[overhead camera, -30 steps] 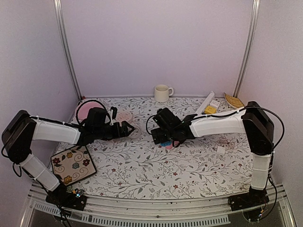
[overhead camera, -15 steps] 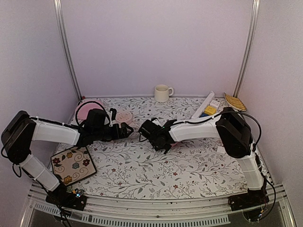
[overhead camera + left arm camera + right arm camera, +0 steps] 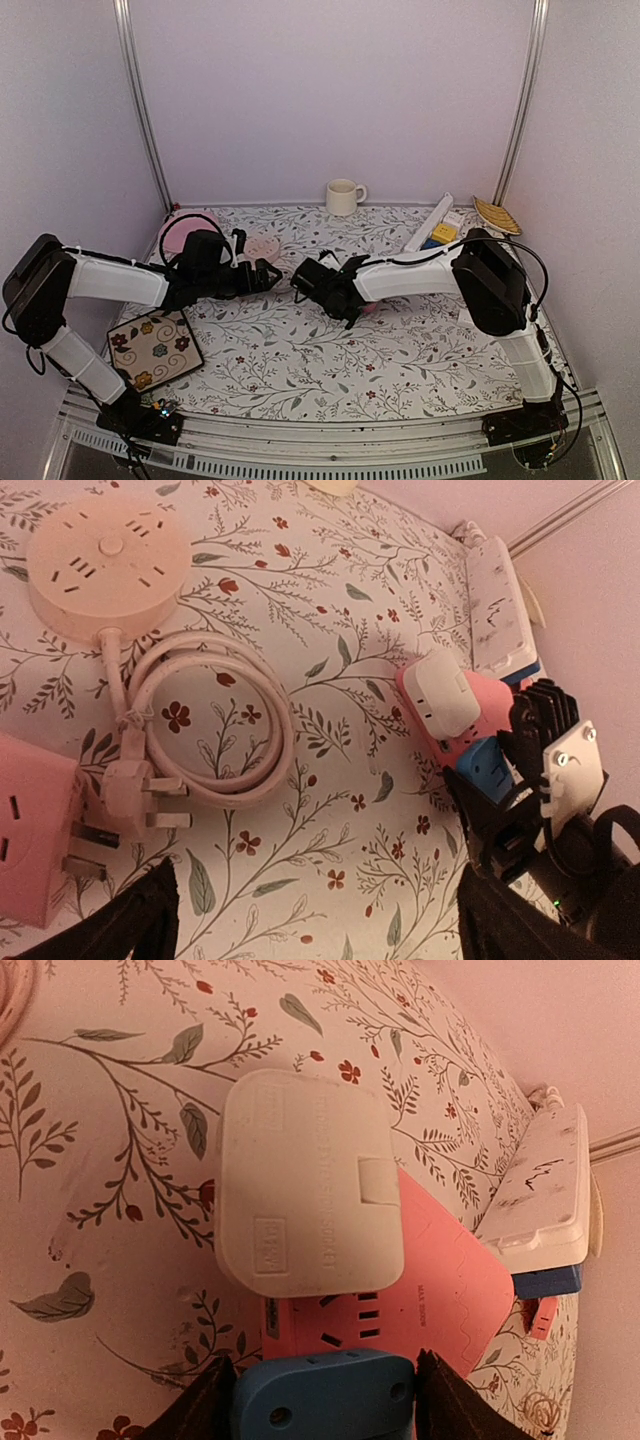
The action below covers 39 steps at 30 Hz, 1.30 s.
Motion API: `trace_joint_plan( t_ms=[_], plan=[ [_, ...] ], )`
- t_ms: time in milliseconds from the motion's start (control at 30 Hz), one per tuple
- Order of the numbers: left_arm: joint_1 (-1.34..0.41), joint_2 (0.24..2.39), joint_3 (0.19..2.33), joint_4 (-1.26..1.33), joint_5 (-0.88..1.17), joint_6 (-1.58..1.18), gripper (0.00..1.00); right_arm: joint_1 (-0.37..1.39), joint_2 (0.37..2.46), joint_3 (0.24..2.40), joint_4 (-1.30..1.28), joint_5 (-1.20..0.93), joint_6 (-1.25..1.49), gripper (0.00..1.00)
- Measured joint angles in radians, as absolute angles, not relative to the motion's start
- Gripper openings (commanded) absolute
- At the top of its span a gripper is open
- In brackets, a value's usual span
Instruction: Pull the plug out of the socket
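Observation:
A pink socket block [image 3: 440,1280] lies on the floral table with a white plug [image 3: 305,1200] and a blue plug [image 3: 325,1395] stuck into its top. My right gripper [image 3: 325,1400] is closing on the blue plug, one dark finger [image 3: 195,1405] against each end. In the left wrist view the same block [image 3: 480,695] sits at the right, with the right gripper [image 3: 540,780] over the blue plug [image 3: 490,765]. My left gripper [image 3: 315,920] hangs open over bare table to the left of the block, holding nothing. From above, the two grippers [image 3: 275,275] [image 3: 335,290] nearly face each other.
A round pink socket [image 3: 105,565] with a coiled cable [image 3: 210,720] and a pink cube socket [image 3: 30,830] lie to the left. A white power strip [image 3: 500,605] is at the back right, a mug [image 3: 342,196] at the back wall, and a floral tile [image 3: 153,347] at the front left.
My right arm has come down a little, and its jaws have narrowed onto the blue plug. The left arm has stayed put.

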<state>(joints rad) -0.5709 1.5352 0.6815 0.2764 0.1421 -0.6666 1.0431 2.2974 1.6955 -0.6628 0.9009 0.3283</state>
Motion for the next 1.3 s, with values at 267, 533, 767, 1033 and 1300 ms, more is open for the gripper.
trace_joint_plan(
  t_ms=[267,533,767,1033,1300],
  plan=[
    [-0.570,1.535,0.681,0.276,0.143,-0.667,0.97,1.047,2.264,1.692,-0.665,0.881,0.342,0.44],
    [-0.568,1.535,0.675,0.277,0.143,-0.667,0.97,1.046,2.157,1.630,-0.648,0.833,0.357,0.43],
    [-0.568,1.535,0.671,0.278,0.143,-0.666,0.97,1.010,2.089,1.531,-0.586,0.739,0.373,0.44],
    [-0.566,1.535,0.671,0.279,0.144,-0.666,0.97,0.966,2.033,1.463,-0.543,0.670,0.385,0.43],
    [-0.564,1.535,0.671,0.279,0.144,-0.667,0.97,0.949,2.030,1.459,-0.522,0.665,0.380,0.40]
  ],
)
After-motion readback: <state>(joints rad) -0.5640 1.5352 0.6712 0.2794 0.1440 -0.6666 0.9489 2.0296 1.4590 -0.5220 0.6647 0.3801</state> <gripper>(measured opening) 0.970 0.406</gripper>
